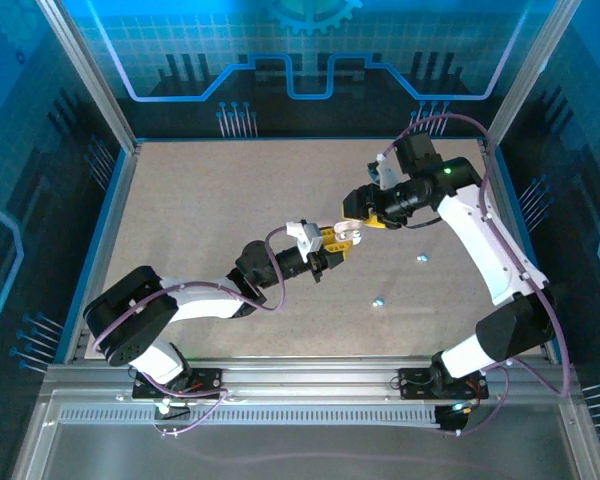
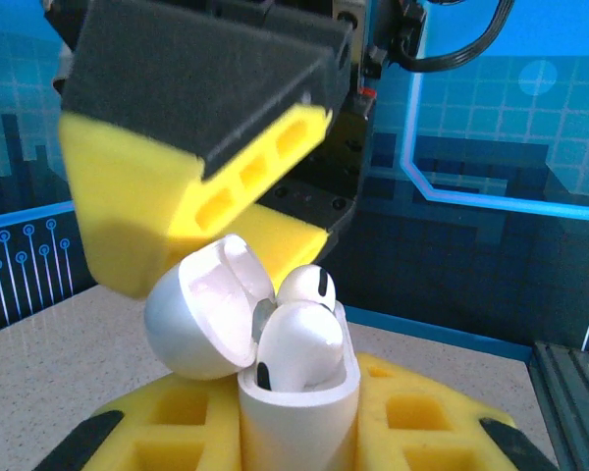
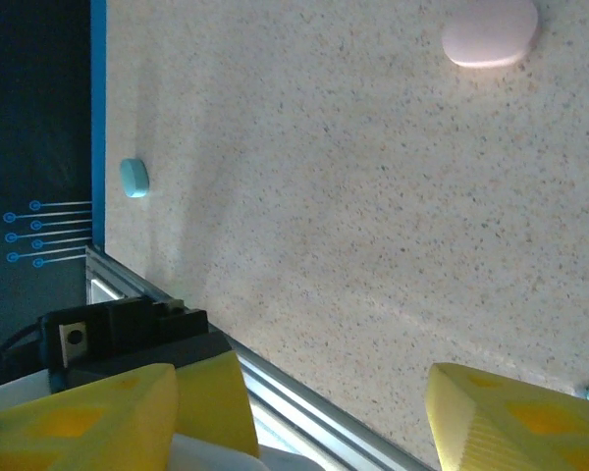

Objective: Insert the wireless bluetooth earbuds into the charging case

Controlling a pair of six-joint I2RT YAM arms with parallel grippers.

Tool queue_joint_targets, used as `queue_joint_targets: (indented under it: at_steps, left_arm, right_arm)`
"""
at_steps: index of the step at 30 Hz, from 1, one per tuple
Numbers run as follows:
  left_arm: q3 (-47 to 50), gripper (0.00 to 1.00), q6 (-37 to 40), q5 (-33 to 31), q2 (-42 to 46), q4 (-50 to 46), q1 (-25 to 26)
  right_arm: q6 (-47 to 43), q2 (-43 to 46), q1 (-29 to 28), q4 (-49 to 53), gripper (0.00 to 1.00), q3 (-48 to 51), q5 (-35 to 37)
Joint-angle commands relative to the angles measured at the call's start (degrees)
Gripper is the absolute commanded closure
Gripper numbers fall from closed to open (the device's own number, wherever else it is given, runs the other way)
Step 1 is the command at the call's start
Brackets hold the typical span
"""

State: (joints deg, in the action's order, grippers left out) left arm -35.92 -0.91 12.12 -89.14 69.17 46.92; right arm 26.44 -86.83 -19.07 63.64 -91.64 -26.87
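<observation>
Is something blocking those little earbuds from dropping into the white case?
Nothing visible does. The charging case, clamped in the left gripper, has its lid swung open, and two white earbuds already sit in its mouth. The right gripper hangs just above them, jaws apart.

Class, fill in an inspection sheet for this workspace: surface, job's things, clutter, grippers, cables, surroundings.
Surface: speckled beige table.
Job's things: open white case, two white earbuds poking out of it; two blue earbuds loose on the table.
Clutter: pink case lying apart.
Grippers: left gripper shut on the white case; right gripper open, close to it.
Cables: purple cables looped along both arms.
Surroundings: blue panels, metal frame.
</observation>
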Motion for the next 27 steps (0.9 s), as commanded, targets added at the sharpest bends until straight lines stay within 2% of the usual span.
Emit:
queue_joint_targets:
  at_steps: [1,14,21,27]
  left_arm:
    - [-1.64,0.78,1.32,0.81,1.78,1.70,-0.51]
    - [-1.52,0.78,0.99,-4.05,1.83,-0.61,-0.50]
    - [-1.22,0.78,0.44,-3.90,2.09,-0.61,-0.51]
    - [1.09,0.78,-2.96,-6.49,3.19,-3.38,-1.49]
  right_arm:
    - [-2.50,-1.33,-0.61,5.21,0.33,-2.13,1.37]
    - [-4.27,4.16,-0.80,6.62,0.38,0.69,-1.48]
    - [-2.62,7.89,0.22,3.04,0.36,0.78,2.95]
    - [2.04,12.90,0.94,-4.88,0.34,4.83,13.43]
